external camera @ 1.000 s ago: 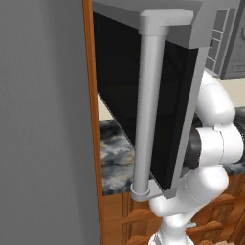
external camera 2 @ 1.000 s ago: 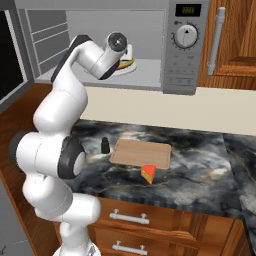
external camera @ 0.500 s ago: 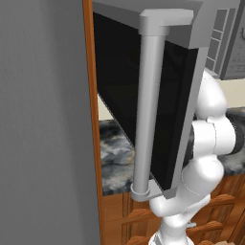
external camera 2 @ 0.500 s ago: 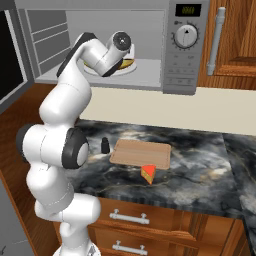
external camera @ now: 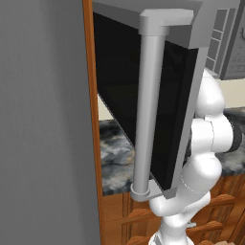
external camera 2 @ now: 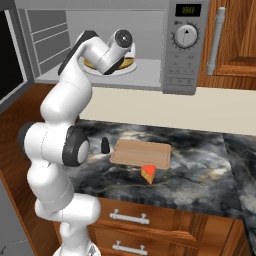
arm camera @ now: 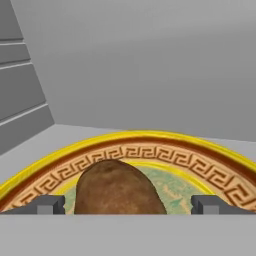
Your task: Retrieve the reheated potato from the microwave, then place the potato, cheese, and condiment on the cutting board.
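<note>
The microwave (external camera 2: 186, 60) stands open, its black glass door (external camera: 143, 95) swung out to the left. My arm reaches into the cavity. Inside lies a plate with a yellow patterned rim (arm camera: 150, 145), also visible past my hand (external camera 2: 131, 66). The brown potato (arm camera: 117, 190) sits on it. My gripper (arm camera: 129, 205) is open, and its two fingertips (arm camera: 50, 205) flank the potato with a gap on each side. On the counter below lie the tan cutting board (external camera 2: 141, 153), the orange cheese (external camera 2: 148, 173) just in front of it, and the dark condiment (external camera 2: 105, 145) off the board's left end.
The door's thick grey handle (external camera: 148, 110) hangs close in front of my arm's lower joints. A wooden cabinet (external camera 2: 232, 40) with a grey handle stands right of the microwave. Drawers (external camera 2: 130, 217) run under the dark marble counter (external camera 2: 200, 170).
My hand has moved a little farther into the microwave, toward the plate. The jaws have stayed open.
</note>
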Controlling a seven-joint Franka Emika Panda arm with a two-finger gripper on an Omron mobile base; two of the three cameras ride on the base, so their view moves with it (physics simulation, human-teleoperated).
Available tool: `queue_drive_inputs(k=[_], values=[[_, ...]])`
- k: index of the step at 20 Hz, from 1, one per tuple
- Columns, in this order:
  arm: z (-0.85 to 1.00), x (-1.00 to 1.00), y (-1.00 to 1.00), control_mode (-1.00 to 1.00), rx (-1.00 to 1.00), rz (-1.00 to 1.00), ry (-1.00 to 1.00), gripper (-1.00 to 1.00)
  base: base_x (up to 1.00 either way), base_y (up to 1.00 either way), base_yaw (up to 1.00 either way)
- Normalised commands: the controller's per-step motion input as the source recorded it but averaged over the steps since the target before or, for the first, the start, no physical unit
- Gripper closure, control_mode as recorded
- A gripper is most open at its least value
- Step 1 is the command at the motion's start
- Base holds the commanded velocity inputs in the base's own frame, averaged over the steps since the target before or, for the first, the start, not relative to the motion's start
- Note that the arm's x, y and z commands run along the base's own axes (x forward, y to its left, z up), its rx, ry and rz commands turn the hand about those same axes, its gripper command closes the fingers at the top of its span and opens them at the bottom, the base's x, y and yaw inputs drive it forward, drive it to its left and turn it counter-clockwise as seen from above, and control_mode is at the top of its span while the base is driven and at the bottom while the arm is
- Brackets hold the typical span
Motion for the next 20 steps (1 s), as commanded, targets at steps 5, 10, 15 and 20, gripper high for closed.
queue_drive_inputs(k=[5, 10, 15, 20], values=[[-0.08, 0.04, 0.04, -1.0, 0.0, 0.0, 0.0, -1.0, 0.0, 0.0, 0.0], [-0.09, 0.06, 0.01, -1.0, -0.01, 0.0, 0.0, -1.0, 0.0, 0.0, 0.0], [-0.13, 0.12, 0.0, -1.0, -0.05, 0.03, 0.0, -1.0, 0.0, 0.0, 0.0], [-0.23, 0.11, 0.01, -1.0, -0.11, 0.09, 0.0, -1.0, 0.0, 0.0, 0.0]])
